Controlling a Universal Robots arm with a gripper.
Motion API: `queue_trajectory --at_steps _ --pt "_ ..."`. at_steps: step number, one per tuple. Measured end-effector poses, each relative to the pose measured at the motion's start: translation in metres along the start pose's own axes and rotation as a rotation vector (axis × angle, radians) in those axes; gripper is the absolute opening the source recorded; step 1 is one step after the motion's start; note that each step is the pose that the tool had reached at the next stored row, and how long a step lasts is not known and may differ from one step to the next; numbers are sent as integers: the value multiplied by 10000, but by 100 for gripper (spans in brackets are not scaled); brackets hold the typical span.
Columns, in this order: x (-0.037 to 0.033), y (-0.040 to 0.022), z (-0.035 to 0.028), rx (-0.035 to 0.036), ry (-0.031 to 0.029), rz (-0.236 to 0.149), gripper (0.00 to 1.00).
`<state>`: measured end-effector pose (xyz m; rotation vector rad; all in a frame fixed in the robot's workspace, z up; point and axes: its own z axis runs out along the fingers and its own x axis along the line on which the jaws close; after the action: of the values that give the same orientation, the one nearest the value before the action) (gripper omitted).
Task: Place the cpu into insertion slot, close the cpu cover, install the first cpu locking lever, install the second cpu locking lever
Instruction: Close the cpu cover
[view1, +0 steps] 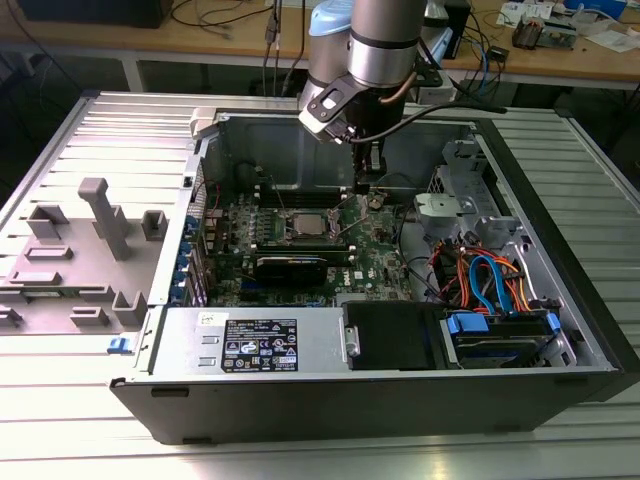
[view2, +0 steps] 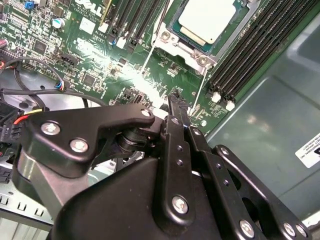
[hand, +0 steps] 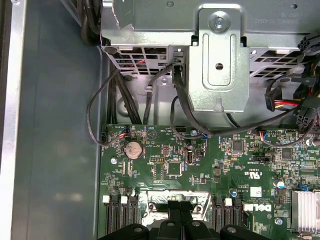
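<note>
Over the motherboard (view1: 385, 262) of an open computer case (view1: 400, 405) on the slatted tabletop (view1: 90, 445), the arm's end effector (view1: 366, 186) hangs with its fingers pinched together and nothing between them, just beside the insertion slot (view2: 170, 41). The cpu (view2: 207, 17) already lies in that slot, its pale metal top showing in the second wrist view, with silver framing around it. Whether the cover plate lies fully flat cannot be told from here. Two thin wire locking levers (view2: 146, 62) stand out from the socket's edge and look unlatched.

The risk lies in those springy wires. A closed fingertip pushing slightly off line could let a lever slip and snap back, or skid onto the small board components and the memory slots (view2: 250, 45) on either side. If the frame is not seated, forcing a lever down would load the chip unevenly and could bend the socket's contacts.
</note>
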<state>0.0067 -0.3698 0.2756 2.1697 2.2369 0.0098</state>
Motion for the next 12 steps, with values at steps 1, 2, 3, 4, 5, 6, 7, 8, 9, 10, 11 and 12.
queue_trajectory --at_steps 1,2,3,4,5,6,7,8,9,10,11,12 --pt "0 2 1 1 0 0 11" --pt "0 9 4 0 2 -2 11" --pt "0 28 8 -1 1 0 11" --pt "-1 51 13 0 -4 0 11" --pt "-2 69 18 0 -6 0 11" --pt "-2 101 34 0 -13 -1 11" --pt "-3 123 49 2 -38 -3 11" --pt "-3 139 61 2 -57 -16 11" --pt "-4 153 70 3 -64 -57 11" --pt "-4 168 79 2 -63 -128 11" --pt "-4 184 91 2 -63 -210 11" --pt "-5 209 106 7 -66 -260 11"
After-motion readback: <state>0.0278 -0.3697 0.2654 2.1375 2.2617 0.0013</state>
